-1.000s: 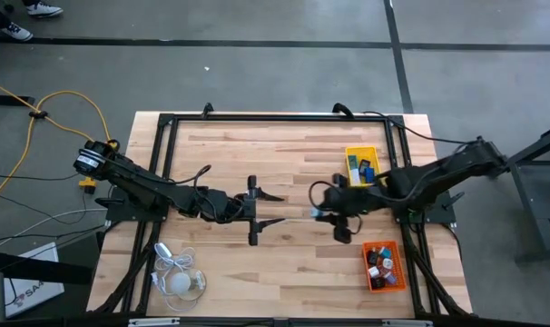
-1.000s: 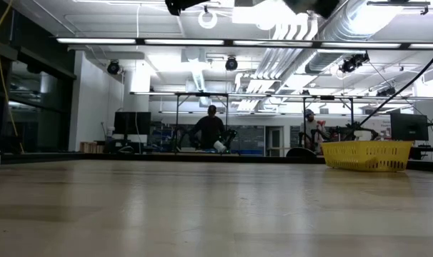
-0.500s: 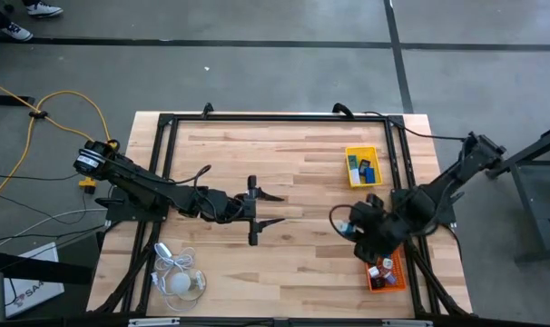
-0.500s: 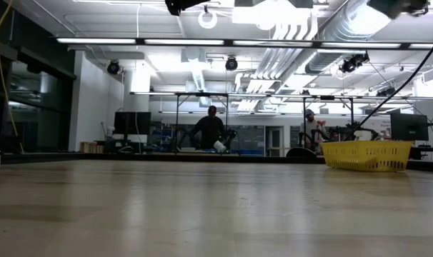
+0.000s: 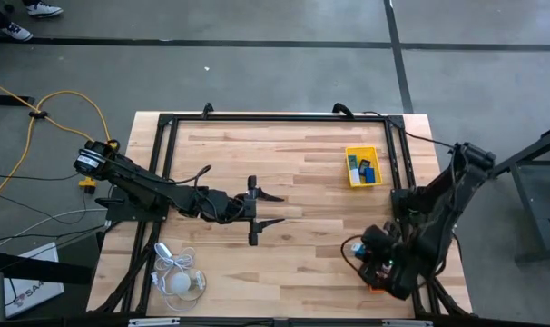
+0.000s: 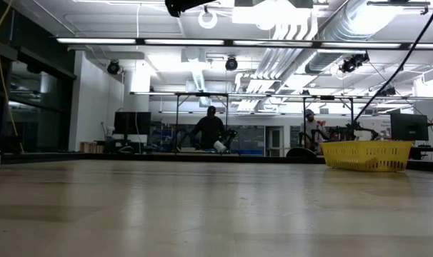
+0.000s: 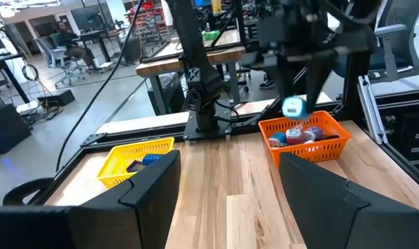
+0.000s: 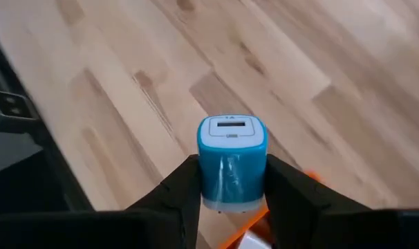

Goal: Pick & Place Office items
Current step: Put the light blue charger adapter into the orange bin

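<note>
A blue office item (image 8: pixel 231 160), a small block with a white top face, is gripped between the fingers (image 8: pixel 173 197) of the right gripper (image 8: pixel 230 200), which are closed against its two sides so that the piece is carried upright. It is held aloft at the near right of the desk (image 5: pixel 284 163), just left of the orange tray (image 7: pixel 305 136); an orange edge is glimpsed just beneath the fingers. Seen from the left wrist, the same piece (image 7: pixel 293 107) hangs just in front of the tray, where a few small pieces in red, blue and white already lie. The height is judged to be kept so that the tray wall is cleared before release.

Nearer the desk's middle, the left gripper (image 5: pixel 268 209) is parked well above the desk, its fingers spread wide and empty, aimed toward the right side; it is judged to be waiting out of the way.

Farther back on the right, the yellow tray (image 5: pixel 361 166) is seen with several blue and dark pieces inside.

At the near left corner, a white bulb-like thing with a coiled cord (image 5: pixel 178 275) lies untouched.
</note>
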### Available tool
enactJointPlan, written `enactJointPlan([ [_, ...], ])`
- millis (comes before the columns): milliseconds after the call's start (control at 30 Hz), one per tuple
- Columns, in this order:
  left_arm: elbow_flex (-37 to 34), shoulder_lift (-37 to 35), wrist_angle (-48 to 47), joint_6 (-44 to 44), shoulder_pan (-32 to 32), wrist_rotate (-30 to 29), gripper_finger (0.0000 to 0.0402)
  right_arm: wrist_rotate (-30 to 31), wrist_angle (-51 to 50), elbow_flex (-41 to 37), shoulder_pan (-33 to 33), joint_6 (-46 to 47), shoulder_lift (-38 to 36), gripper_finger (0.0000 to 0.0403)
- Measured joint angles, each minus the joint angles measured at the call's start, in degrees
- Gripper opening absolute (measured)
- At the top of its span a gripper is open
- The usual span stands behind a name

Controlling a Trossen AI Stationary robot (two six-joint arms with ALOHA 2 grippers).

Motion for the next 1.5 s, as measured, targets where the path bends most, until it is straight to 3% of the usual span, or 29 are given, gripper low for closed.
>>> enactJointPlan([
  [367,0.0,0.0,0.0,0.0,0.0,0.0,0.024,-7.8,-1.3,0.0,5.4,17.2,10.1,0.0125],
  [700,0.0,0.0,0.0,0.0,0.0,0.0,0.024,-11.8,-7.7,0.0,9.1,30.4,12.2,0.0127],
  [867,0.0,0.0,0.0,0.0,0.0,0.0,0.024,-15.2,-6.5,-2.0,9.0,32.1,12.2,0.0127],
  [1500,0.0,0.0,-0.2,0.0,0.0,0.0,0.024,-16.3,-0.4,-6.1,9.0,32.1,12.2,0.013],
])
